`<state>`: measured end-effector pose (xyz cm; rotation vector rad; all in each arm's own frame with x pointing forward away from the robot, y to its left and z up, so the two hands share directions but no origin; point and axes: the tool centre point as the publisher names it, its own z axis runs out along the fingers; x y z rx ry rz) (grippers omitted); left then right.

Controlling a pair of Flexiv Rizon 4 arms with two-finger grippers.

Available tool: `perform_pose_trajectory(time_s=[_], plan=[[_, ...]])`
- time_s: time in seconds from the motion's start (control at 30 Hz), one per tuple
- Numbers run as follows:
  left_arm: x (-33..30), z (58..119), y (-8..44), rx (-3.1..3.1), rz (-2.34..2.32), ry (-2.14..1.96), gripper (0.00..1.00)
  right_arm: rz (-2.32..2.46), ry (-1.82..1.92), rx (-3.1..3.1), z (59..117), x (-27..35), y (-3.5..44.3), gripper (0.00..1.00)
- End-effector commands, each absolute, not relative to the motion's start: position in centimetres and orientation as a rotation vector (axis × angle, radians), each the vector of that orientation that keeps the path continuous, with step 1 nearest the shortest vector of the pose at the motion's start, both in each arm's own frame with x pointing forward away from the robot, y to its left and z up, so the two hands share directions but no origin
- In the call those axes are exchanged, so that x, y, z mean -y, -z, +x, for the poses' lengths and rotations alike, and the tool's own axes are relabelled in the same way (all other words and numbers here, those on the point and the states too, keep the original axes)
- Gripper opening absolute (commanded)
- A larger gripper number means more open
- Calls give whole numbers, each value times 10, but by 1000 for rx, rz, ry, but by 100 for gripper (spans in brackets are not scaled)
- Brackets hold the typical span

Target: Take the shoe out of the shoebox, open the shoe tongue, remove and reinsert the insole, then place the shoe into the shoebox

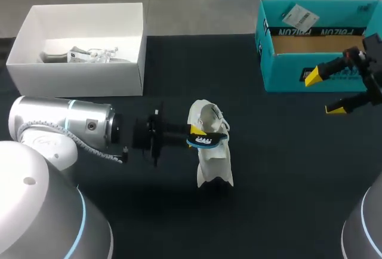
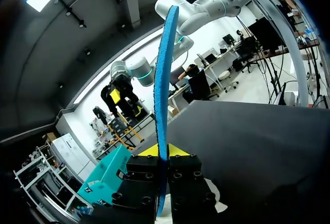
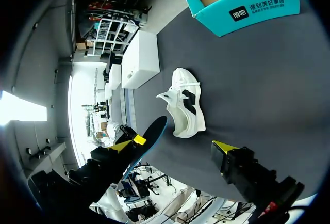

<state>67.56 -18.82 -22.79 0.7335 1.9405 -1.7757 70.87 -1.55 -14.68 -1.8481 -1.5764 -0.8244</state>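
The left gripper [image 1: 198, 132] is clenching the blue insole [image 1: 209, 142] over the white shoe [image 1: 215, 163] at mid-table. The right gripper [image 1: 323, 93] is hanging spread and empty at the shoe's two o'clock, beside the teal shoebox [image 1: 286, 74]. The insole looks removed; reinserting calls for aligning it with the shoe's opening.

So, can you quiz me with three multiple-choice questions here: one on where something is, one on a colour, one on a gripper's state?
1. Where is the insole? A inside the shoe; B in the left gripper; C in the teal box.
2. What colour is it? A blue; B red; C green.
3. The right gripper is: A shut on the shoe; B shut on the insole; C open.
Answers: B, that gripper clamps it, outside the shoe; A, plainly blue; C, its yellow tips stand apart, empty, near the teal box.
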Motion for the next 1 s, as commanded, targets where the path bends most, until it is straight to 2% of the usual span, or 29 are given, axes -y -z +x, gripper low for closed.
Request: perform_pose_trajectory(time_s=[0.03, 1.0], plan=[[184, 674, 232, -1955, 730, 1756, 0, -1851, 824, 1576, 708, 15, 148, 100], [197, 700, 283, -2066, 598, 1706, 0, -1851, 824, 1576, 708, 15, 148, 100]])
